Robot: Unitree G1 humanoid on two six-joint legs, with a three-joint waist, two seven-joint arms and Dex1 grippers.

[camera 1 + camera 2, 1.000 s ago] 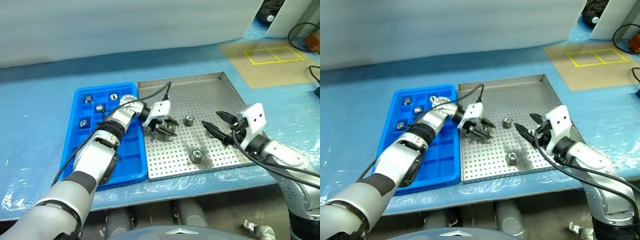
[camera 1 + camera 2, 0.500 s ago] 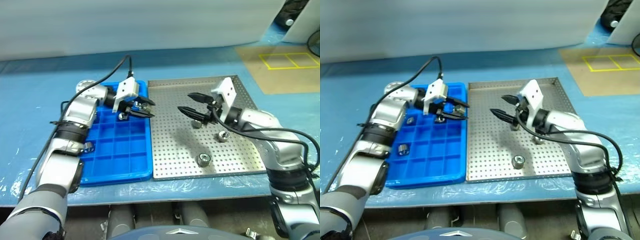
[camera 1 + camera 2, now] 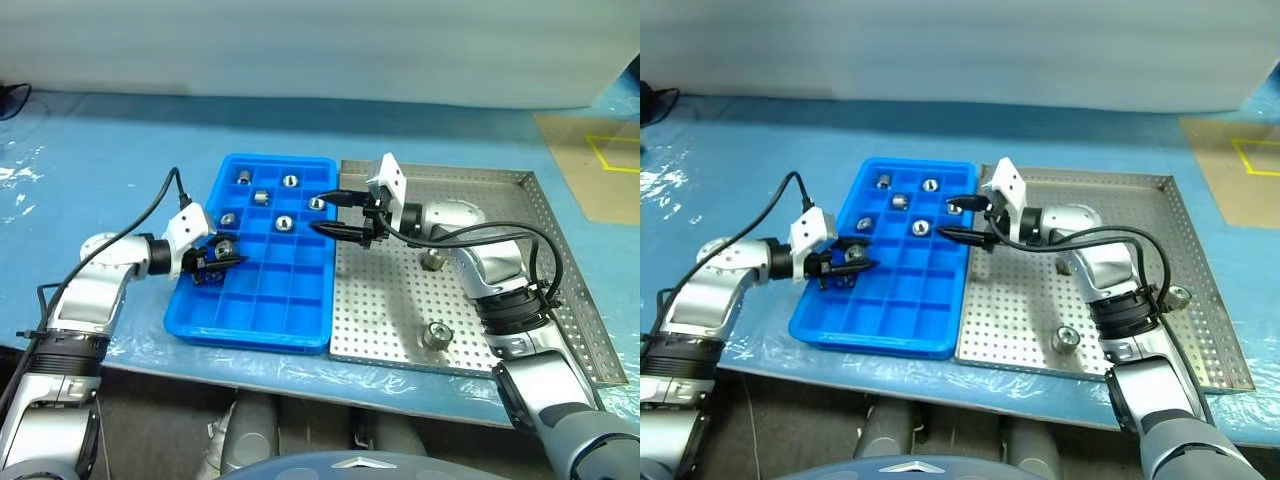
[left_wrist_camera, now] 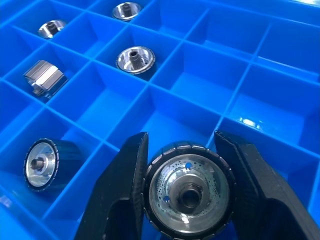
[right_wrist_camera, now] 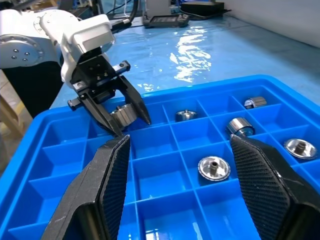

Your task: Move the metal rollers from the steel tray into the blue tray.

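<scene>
The blue tray lies left of the steel tray. My left gripper hangs low over the blue tray's left compartments, shut on a metal roller that sits between its fingers. Several more rollers rest in the tray's far compartments. Three rollers remain on the steel tray's perforated floor. My right gripper is open and holds nothing, pointing left over the blue tray's right edge. From the right wrist, the left gripper with its roller faces me across the compartments.
A tan board with yellow tape lies at the far right of the pale blue table sheet. The table's front edge runs just below both trays. A black cable loops up from the left wrist.
The view has swung left. My left gripper carried a roller from the steel tray across to the blue tray's left side. The right gripper swept left to the blue tray's right edge, still open.
</scene>
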